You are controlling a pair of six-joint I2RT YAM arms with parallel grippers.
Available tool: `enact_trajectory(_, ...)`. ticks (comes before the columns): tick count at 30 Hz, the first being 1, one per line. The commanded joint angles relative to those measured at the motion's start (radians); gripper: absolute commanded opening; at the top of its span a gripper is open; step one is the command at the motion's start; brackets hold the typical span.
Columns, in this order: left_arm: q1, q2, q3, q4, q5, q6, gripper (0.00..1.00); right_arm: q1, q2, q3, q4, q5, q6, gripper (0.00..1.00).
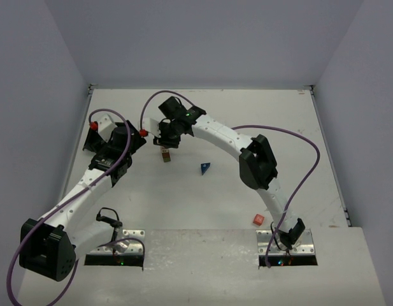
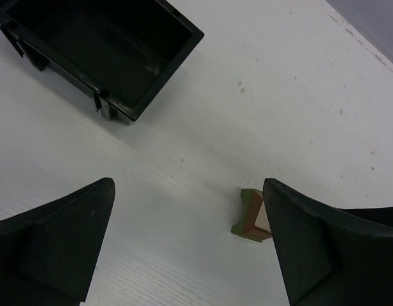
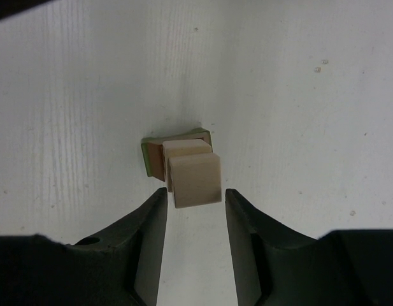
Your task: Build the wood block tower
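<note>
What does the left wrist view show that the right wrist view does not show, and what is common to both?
Only the left wrist view shows the black tray and the left hand, which is wide open and holds nothing. Only the right wrist view shows two cubes: the upper tan cube sits between the fingers of the right hand, with a thin gap at each side, and the lower tan cube is under it. Both show the green oblong at the bottom, on the white table.
</note>
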Motion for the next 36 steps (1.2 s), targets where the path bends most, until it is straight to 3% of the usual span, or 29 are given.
enact_trajectory(1,-0.001,-0.004,0.035,0.07,0.03,0.003,1.0,0.018,0.0,0.034,0.044,0.009,0.027,0.45)
enact_trajectory(9,-0.001,-0.016,0.038,0.062,0.029,0.005,1.0,0.018,-0.112,-0.056,0.134,-0.026,0.064,0.64)
enact_trajectory(11,-0.001,-0.023,0.038,0.056,0.027,0.002,1.0,0.018,-0.154,-0.092,0.163,-0.024,0.083,0.81)
enact_trajectory(12,-0.001,-0.029,0.038,0.053,0.027,0.002,1.0,0.018,-0.176,-0.115,0.181,-0.019,0.091,0.97)
enact_trajectory(13,-0.001,-0.033,0.036,0.052,0.026,0.001,1.0,0.018,-0.212,-0.15,0.206,-0.01,0.101,0.99)
enact_trajectory(21,-0.001,-0.04,0.022,0.073,0.058,0.001,1.0,0.014,-0.387,-0.385,0.333,0.084,0.159,0.99)
enact_trajectory(29,0.001,0.073,0.084,0.044,0.066,-0.015,1.0,-0.044,-0.5,-0.584,0.488,0.236,0.336,0.99)
enact_trajectory(36,0.004,0.198,0.114,0.013,0.139,-0.011,1.0,-0.096,-0.468,-0.589,0.511,0.343,0.476,0.99)
